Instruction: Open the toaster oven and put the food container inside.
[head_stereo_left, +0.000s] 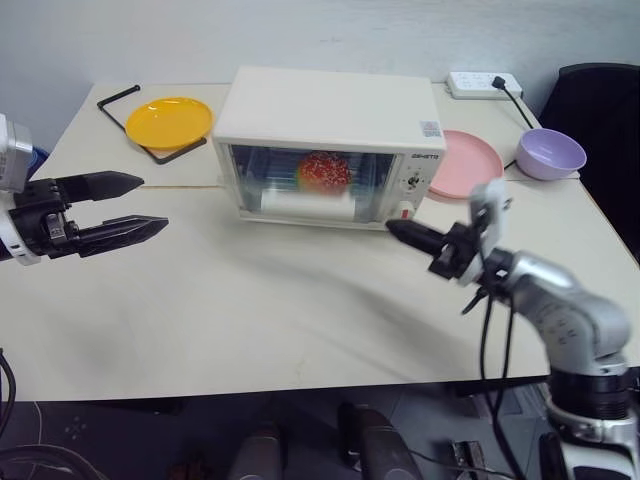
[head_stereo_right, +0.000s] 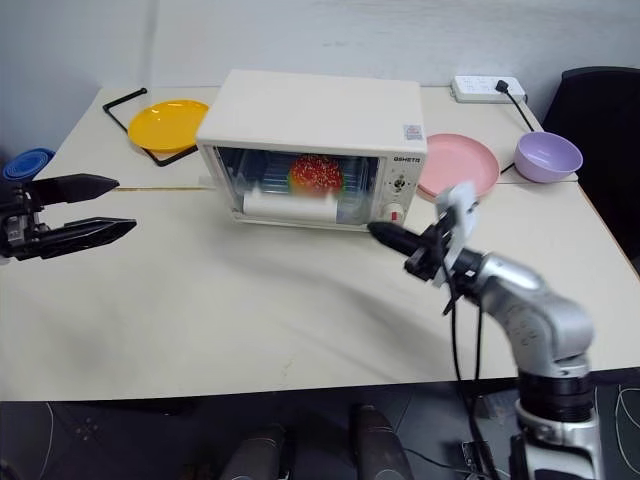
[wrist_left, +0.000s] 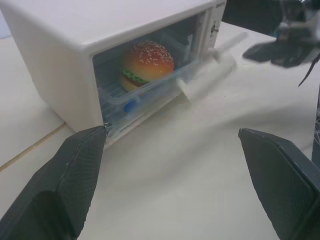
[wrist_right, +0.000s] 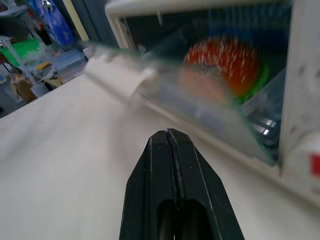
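The toaster oven (head_stereo_left: 330, 140) stands toward the back of the table (head_stereo_left: 250, 300), and the food container (wrist_left: 150, 85) is inside it on the rack, the sesame-bun burger (head_stereo_left: 323, 171) showing through the front. The glass door (head_stereo_left: 300, 195) is smeared by motion blur in every view, so its exact angle is hard to read; it seems partly swung, with its white bar handle (head_stereo_left: 305, 205) low across the front. The container's walls are barely visible behind the glass (a blue clip shows in the left wrist view).

The right gripper (head_stereo_left: 400, 232) has its two fingers pressed flat together, holding nothing, its tip just in front of the oven's lower right corner near the red button (head_stereo_left: 405, 211); contact cannot be judged. The left gripper (head_stereo_left: 135, 205) hovers well to the left of the oven with its fingers spread wide and empty.

Beside the oven, the pink plate (head_stereo_left: 465, 163) is partly hidden by its right side, and the yellow plate (head_stereo_left: 168, 122) and purple bowl (head_stereo_left: 550, 153) sit clear.
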